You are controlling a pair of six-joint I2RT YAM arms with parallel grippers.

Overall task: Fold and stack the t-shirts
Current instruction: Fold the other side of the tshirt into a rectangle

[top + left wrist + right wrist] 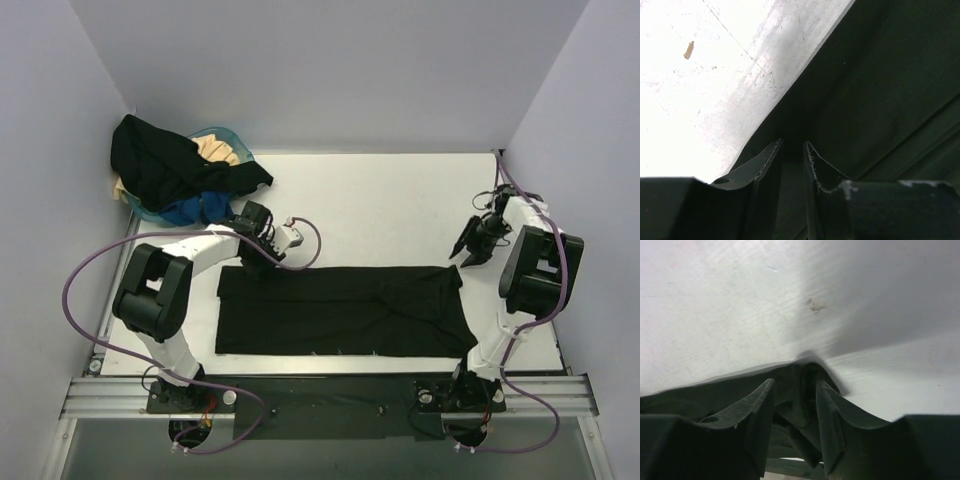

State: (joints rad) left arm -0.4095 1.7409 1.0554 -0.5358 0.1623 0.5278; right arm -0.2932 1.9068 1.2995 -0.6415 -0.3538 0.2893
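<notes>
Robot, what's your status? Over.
Left gripper, right gripper at far edge of black t-shirt, grip unclear. T-shirt folded into a long strip. Nothing in the way; other shirts heaped on basket.

No legible text, label, brand, number or sign found in any view. Surfaces checked: shirt (pixel 340 310), basket (pixel 228 133) and table (pixel 400 200). All are unmarked as far as can be made out. The brown speck on the table in the left wrist view is a blemish, not lettering.
</notes>
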